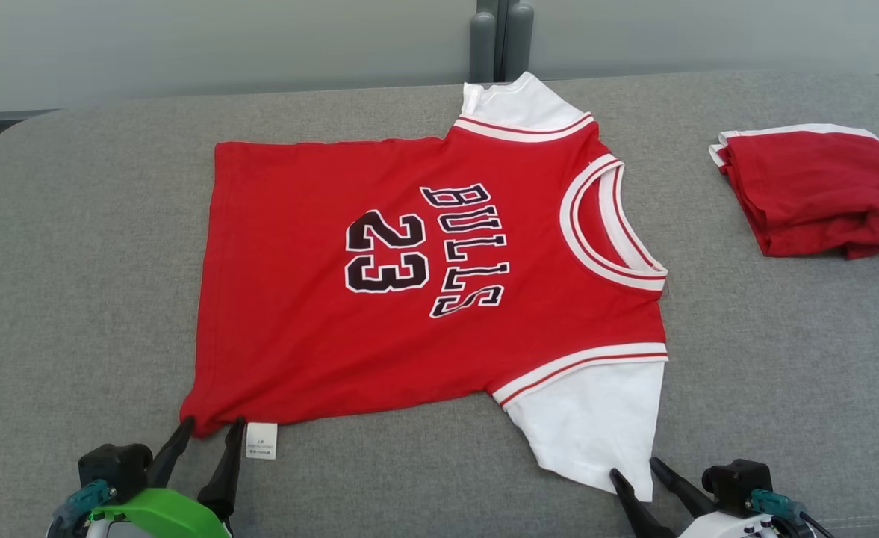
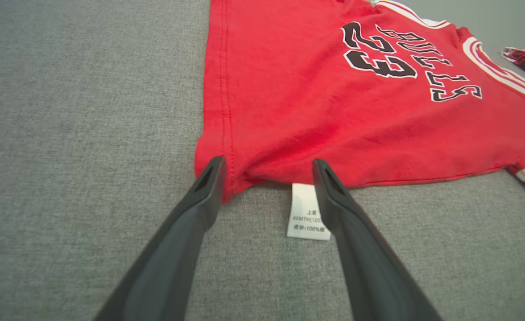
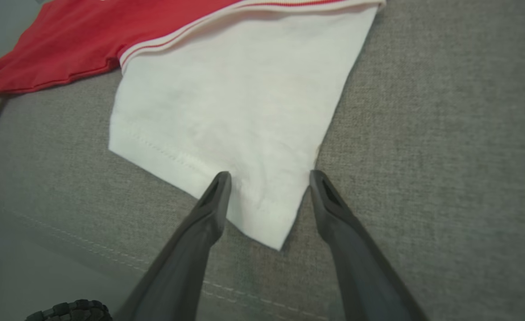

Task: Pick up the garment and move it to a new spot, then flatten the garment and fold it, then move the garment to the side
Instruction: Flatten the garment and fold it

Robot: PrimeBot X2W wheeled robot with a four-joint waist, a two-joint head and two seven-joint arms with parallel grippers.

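The garment (image 1: pixel 320 329) is a red jersey with white sleeves, "BULLS 23" on its chest, lying flat on the grey cushion. My left gripper (image 1: pixel 211 427) stands open at the jersey's near left hem corner (image 2: pixel 226 178), its fingers straddling the corner beside a white care label (image 2: pixel 306 211). My right gripper (image 1: pixel 635 467) is open around the tip of the near white sleeve (image 3: pixel 244 133), one finger on the cloth and the other just off its edge. Neither has cloth pinched.
A second red garment (image 1: pixel 820 190), folded, lies at the right of the grey cushion (image 1: pixel 73 261). The cushion's front edge and seam (image 3: pixel 88 263) run close below the right gripper. A grey wall and post (image 1: pixel 499 37) stand behind.
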